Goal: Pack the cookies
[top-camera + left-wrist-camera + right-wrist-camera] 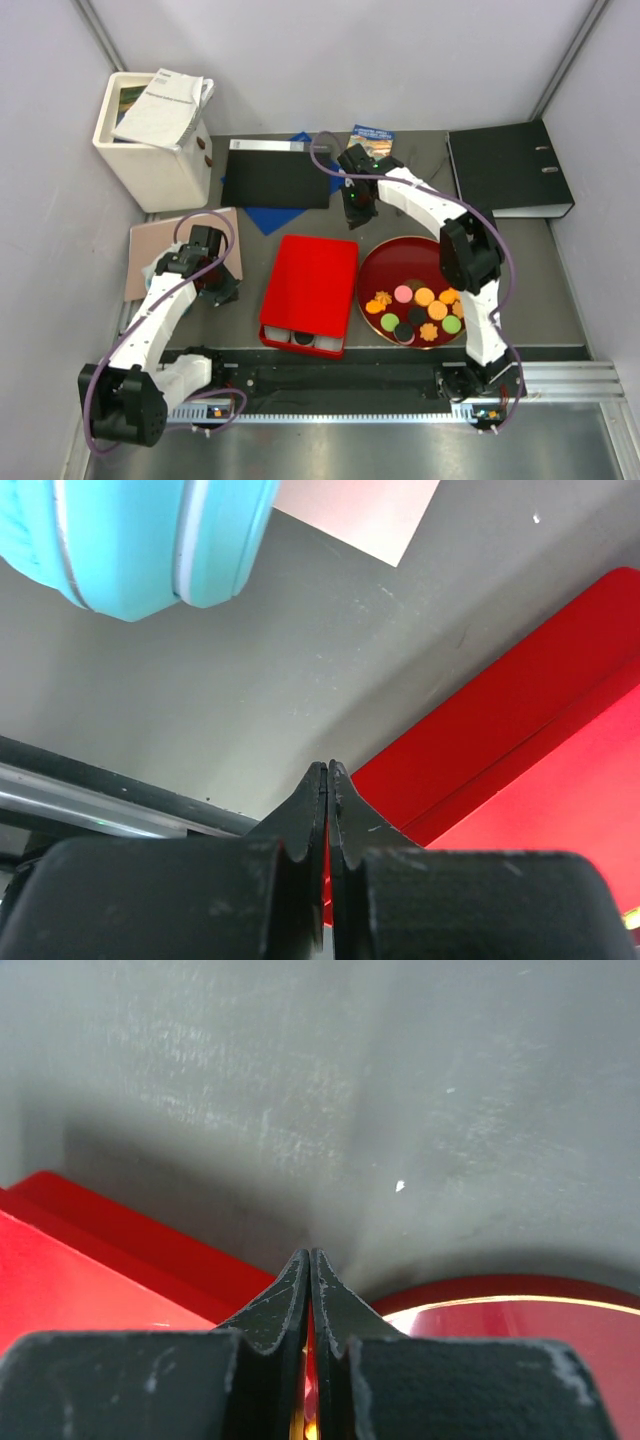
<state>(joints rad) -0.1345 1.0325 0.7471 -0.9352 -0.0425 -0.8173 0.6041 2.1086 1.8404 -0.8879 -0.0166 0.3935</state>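
The cookies (425, 297) are lying on the near side and to the right of the right gripper (310, 1253) — the nearer one, fingers pressing together, empty.

Honestly, you won't get any readable text out of these. The white booklet (163, 103) lying on top of the white box (150, 160) at about 10 o'clock has lines of print across its cover, but they're way too small to make out. The blue leaflet (372, 134) at 12 o'clock on the desk (580, 290) has some pale lettering, and that's just a blur too. Neither wrist view gives you anything legible.
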